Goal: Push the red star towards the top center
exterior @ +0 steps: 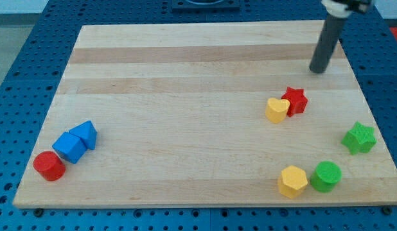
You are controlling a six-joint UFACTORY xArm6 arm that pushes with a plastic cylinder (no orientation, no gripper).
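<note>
The red star [295, 100] lies on the wooden board [185, 70] right of centre, touching a yellow heart [276, 110] at its lower left. My tip [318, 70] is the end of a dark rod coming down from the view's top right. It stands above and to the right of the red star, with a clear gap between them.
A green star [360, 137] sits near the right edge. A yellow hexagon [293, 180] and a green cylinder [326, 176] sit at the bottom right. At the bottom left are two touching blue blocks [70, 147] [86, 133] and a red cylinder [49, 166].
</note>
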